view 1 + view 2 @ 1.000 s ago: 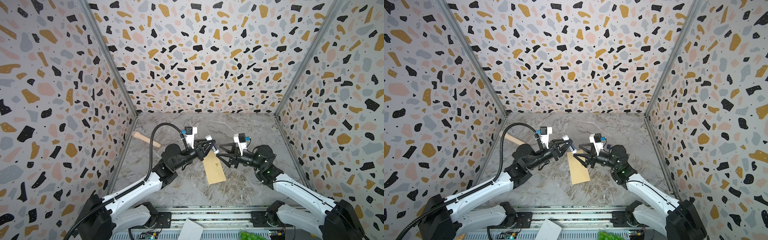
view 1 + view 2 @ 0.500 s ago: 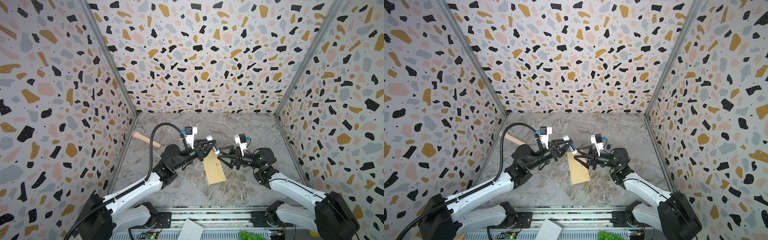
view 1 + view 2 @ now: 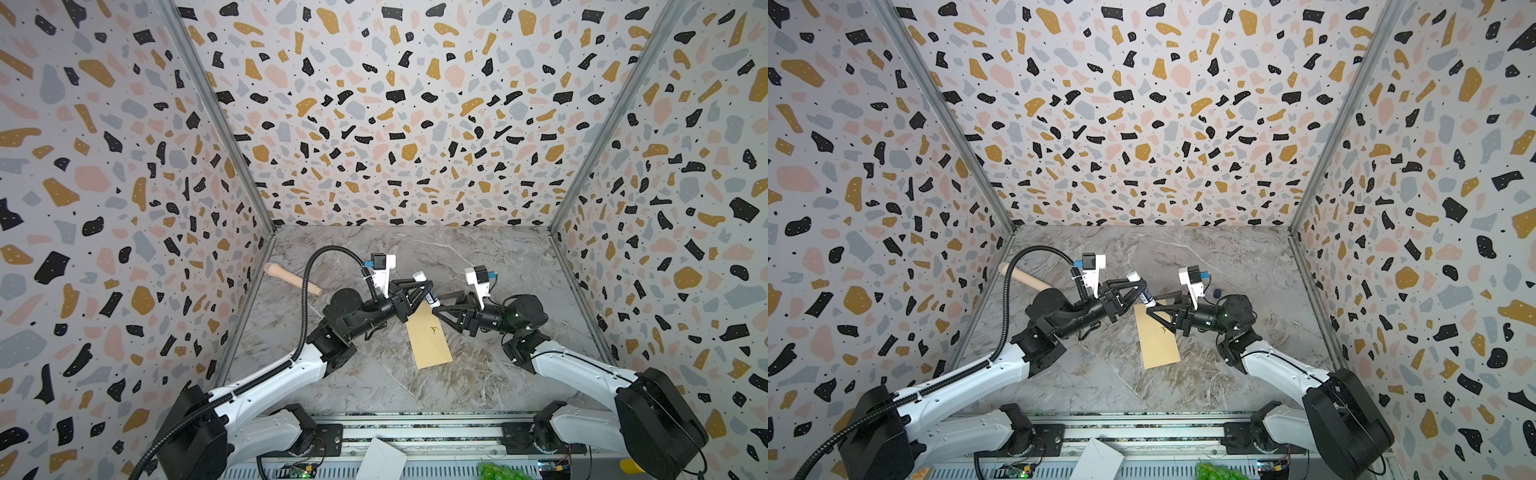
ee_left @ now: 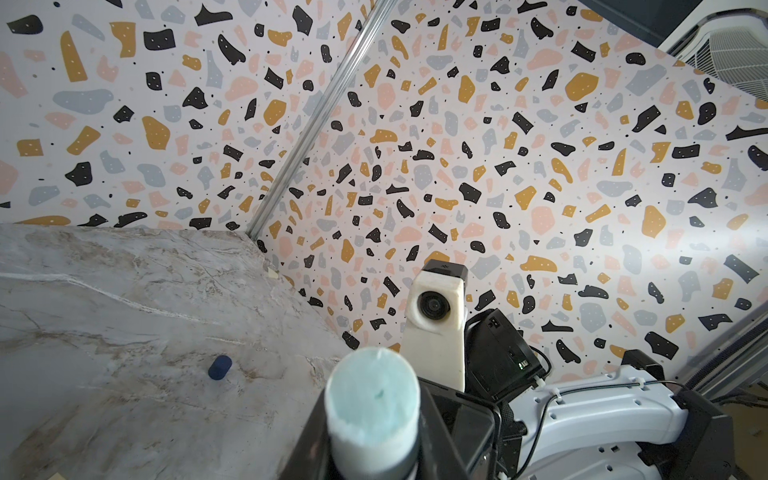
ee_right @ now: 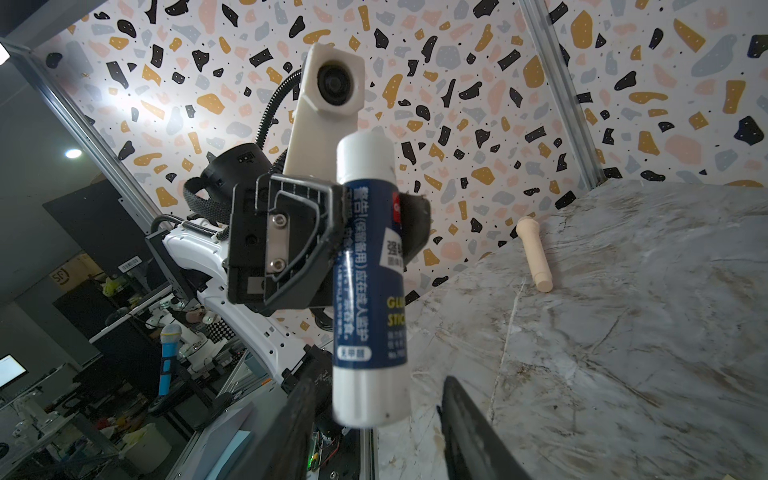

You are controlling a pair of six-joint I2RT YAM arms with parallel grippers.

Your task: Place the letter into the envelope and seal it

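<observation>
Since a second ago the right gripper [image 3: 436,304] has narrowed its jaws and edged its tips up to the lower end of the glue stick [image 3: 430,296]. The left gripper [image 3: 426,291] and the envelope [image 3: 430,340] have not moved. In both top views the envelope lies flat on the table [image 3: 374,386], between the two arms. The left gripper is raised above the envelope's far end and clamps the tilted glue stick around its middle. The right gripper meets it there from the other side, jaws apart either side of the stick's white end. A wooden peg [image 3: 293,282] lies well to the left of the envelope. In a top view a small blue cap [image 3: 1217,293] sits on the table just beyond the envelope's far right corner. In the left wrist view the glue stick [image 4: 372,399] shows end-on with its pale glue face bared. Black fingers [image 4: 309,440] press against its sides, and the cap [image 4: 219,368] rests alone on the table. In the right wrist view the left gripper [image 5: 370,228] pinches the stick [image 5: 370,291] at its blue label. The right gripper [image 5: 374,415] straddles the white end with a gap on each side, and the peg [image 5: 536,257] lies on the table behind.
</observation>
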